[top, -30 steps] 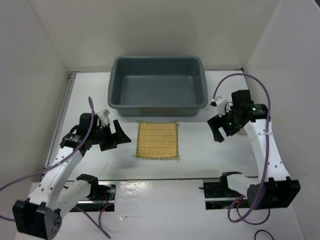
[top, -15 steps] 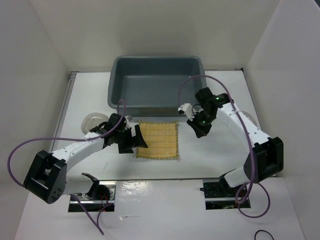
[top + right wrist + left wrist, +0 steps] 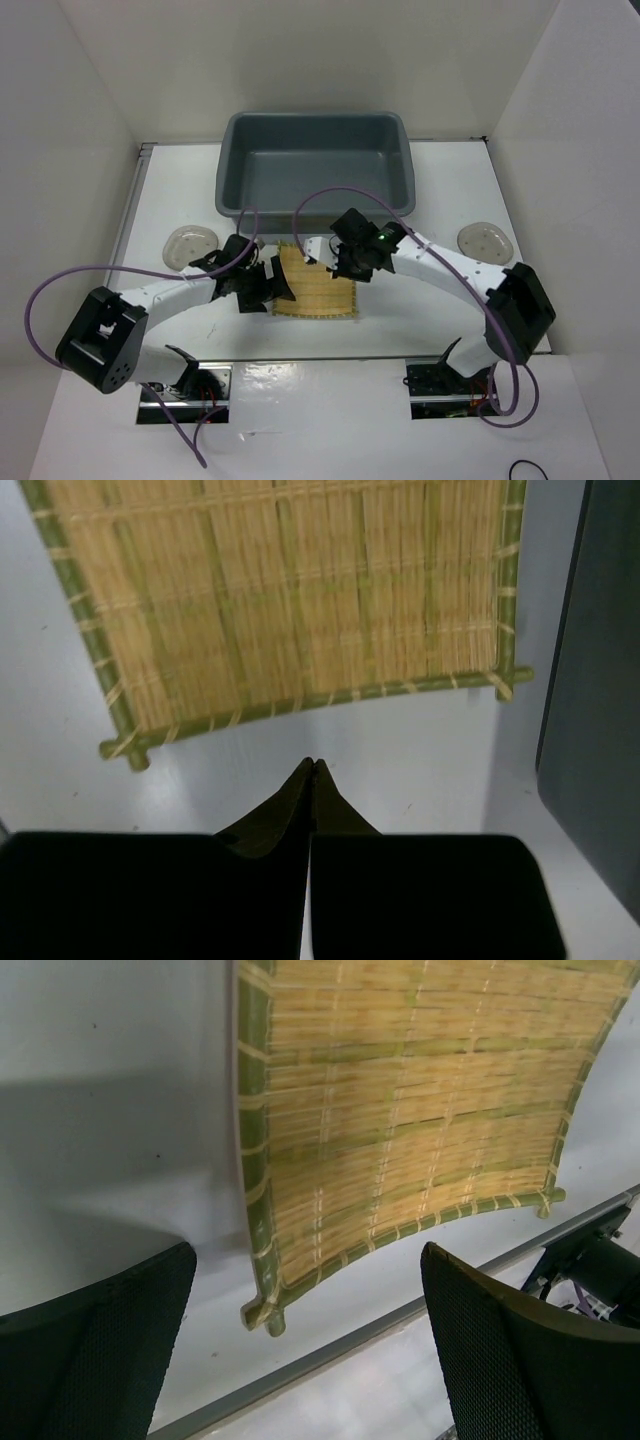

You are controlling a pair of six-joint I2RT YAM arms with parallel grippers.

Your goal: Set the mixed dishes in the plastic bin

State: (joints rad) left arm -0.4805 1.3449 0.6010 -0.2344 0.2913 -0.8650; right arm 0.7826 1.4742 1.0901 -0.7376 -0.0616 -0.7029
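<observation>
Mat (image 3: 318, 285) lies beside spread left hand (image 3: 308, 1290) and closed right hand (image 3: 312, 765)

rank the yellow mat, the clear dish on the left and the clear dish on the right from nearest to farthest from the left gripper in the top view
1. yellow mat: centre, right beside the left gripper, whose open fingers sit at its left edge
2. left clear dish: farther back, out on the left side
3. right clear dish: far across on the right side

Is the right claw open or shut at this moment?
Shut. In the right wrist view the right claw has its fingers touching, nothing between them, near the mat.
</observation>
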